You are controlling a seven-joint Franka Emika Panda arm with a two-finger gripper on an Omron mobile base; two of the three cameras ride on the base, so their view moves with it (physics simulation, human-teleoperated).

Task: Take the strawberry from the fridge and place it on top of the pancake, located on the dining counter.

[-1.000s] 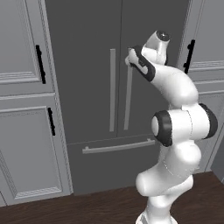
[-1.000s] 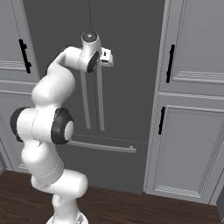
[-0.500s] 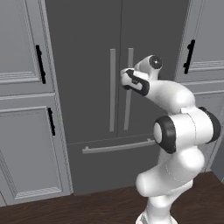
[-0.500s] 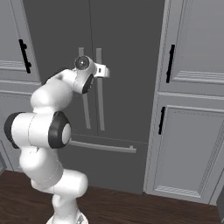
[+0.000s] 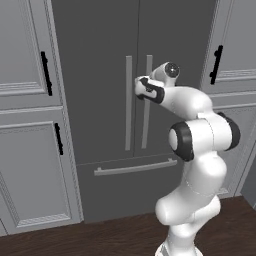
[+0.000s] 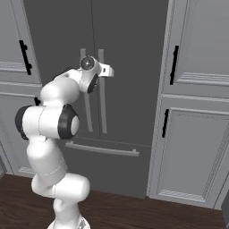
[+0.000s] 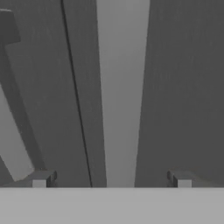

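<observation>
Against the front of the fridge, which is closed, the gripper is raised to the height of the two long door handles. From the hand camera its two fingertips stand wide apart, and the right door handle runs straight between them, but they do not touch it and hold nothing. The left door handle passes at the side. Below the doors is the drawer handle. Light grey cabinets stand on both sides of the fridge.
</observation>
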